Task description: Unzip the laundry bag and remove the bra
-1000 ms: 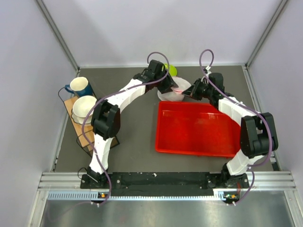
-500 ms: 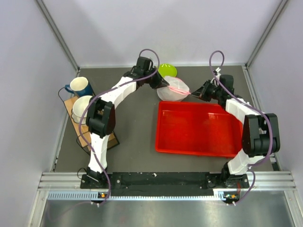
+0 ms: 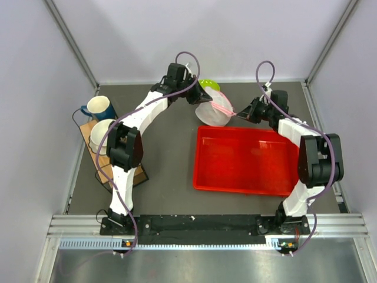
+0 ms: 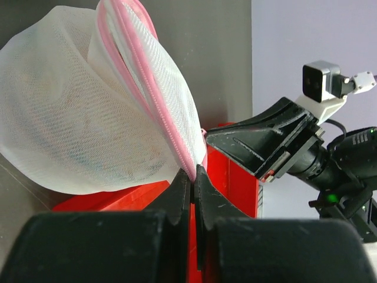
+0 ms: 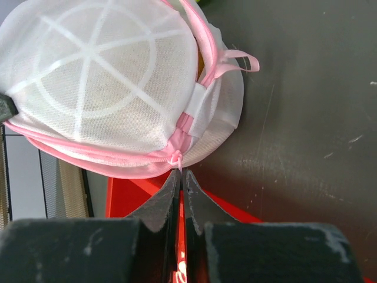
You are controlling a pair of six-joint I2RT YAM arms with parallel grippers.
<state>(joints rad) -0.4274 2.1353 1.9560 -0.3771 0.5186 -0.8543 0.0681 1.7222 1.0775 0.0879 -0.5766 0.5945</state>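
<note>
The laundry bag (image 3: 215, 109), white mesh with pink zipper trim, hangs lifted between both grippers just behind the red tray. My left gripper (image 3: 201, 95) is shut on its pink trim at the far-left edge; in the left wrist view (image 4: 192, 171) the jaws pinch the pink seam of the bag (image 4: 88, 118). My right gripper (image 3: 240, 114) is shut on the pink zipper pull at the bag's right edge; in the right wrist view (image 5: 180, 172) the pull sits between the closed tips below the bag (image 5: 100, 88). The bra is hidden inside; only a faint tan shade shows through the mesh.
A red tray (image 3: 247, 160) lies in front of the bag. A lime-green plate (image 3: 207, 85) sits behind it, partly covered. A blue mug (image 3: 99, 108) and a white bowl (image 3: 105, 132) stand on a wooden rack at the left.
The left gripper raised its side of the bag and both grippers pulled it taut between them. The left gripper moved back and left, the right gripper shifted right and back; the bag now stands tilted on edge.
</note>
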